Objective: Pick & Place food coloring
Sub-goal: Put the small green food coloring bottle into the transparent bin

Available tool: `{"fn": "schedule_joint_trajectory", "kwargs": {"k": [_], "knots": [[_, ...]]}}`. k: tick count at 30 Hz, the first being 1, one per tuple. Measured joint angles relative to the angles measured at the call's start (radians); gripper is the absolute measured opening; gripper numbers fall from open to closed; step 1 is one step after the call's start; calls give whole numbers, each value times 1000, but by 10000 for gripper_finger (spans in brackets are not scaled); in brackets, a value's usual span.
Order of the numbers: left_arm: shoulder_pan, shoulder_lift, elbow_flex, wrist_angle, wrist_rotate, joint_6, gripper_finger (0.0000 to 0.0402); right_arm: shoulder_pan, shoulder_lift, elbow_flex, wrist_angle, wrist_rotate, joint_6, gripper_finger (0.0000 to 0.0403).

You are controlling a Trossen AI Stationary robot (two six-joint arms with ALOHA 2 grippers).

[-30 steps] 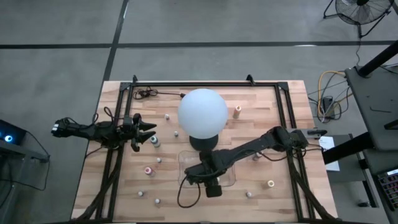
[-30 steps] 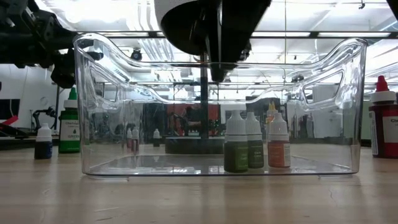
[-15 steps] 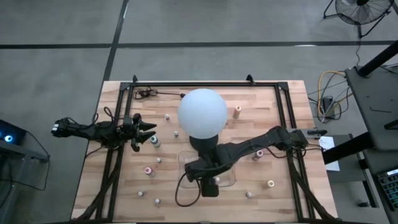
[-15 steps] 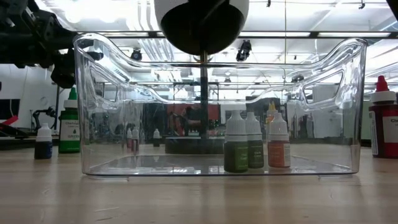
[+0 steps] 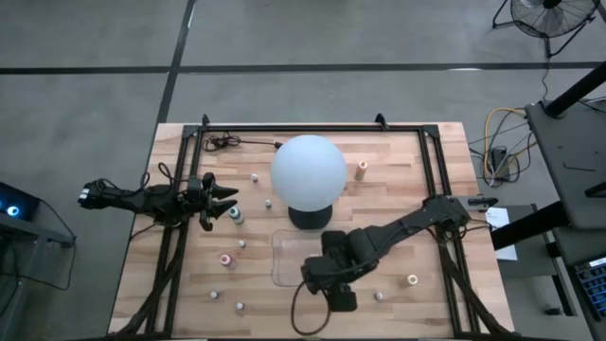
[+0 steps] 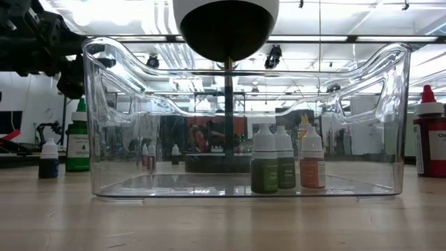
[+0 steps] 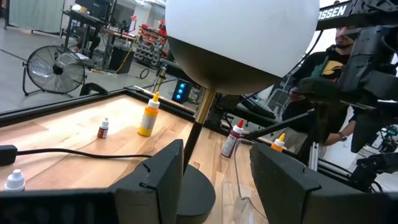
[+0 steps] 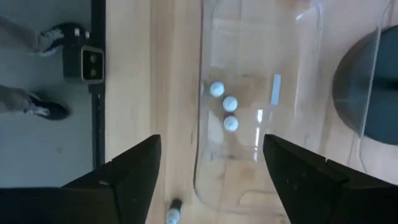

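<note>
Three food coloring bottles (image 6: 286, 162) already stand upright and shoulder to shoulder in the clear plastic tray (image 6: 104, 118), two dark green and one orange in the low view; from above the right wrist view shows their white caps (image 8: 223, 105) in a short row. You still have many to collect: loose bottles dot the wooden table (image 5: 189, 275), among them a teal one (image 5: 236, 216) at about 9 o'clock from the white globe lamp (image 5: 308, 172), a pink one (image 5: 225, 259) at about 8 o'clock, and a yellow-capped one (image 5: 412, 280) near 4 o'clock.

Judge these bottles as light, stiff plastic with smooth sides; they will tip at a nudge and may slip if pinched on the tapered cap. Take each around the body, just below the cap, with the fingers square to it.

Your right gripper (image 8: 208, 180) hovers over the tray's near edge, fingers spread wide and empty. Your left gripper (image 5: 220, 201) waits at the table's 9 o'clock side, just beside the teal bottle, jaws partly apart with nothing between them.

Mind the lamp: its globe overhangs the tray's far side and its dark base (image 5: 308, 216) sits at the tray's 12 o'clock. A black cable (image 7: 68, 154) lies across the wood near the left arm, and a person's shoes (image 8: 43, 74) show beyond the table edge.
</note>
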Motion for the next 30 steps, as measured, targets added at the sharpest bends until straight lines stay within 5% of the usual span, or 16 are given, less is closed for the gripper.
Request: {"fn": "schedule_joint_trajectory", "kwargs": {"k": [19,30], "knots": [[0,0,0,1,0,0,161,185,-396,-650,216,47,125,292],[0,0,0,2,0,0,161,273,-444,-890,400,37,192,293]]}}
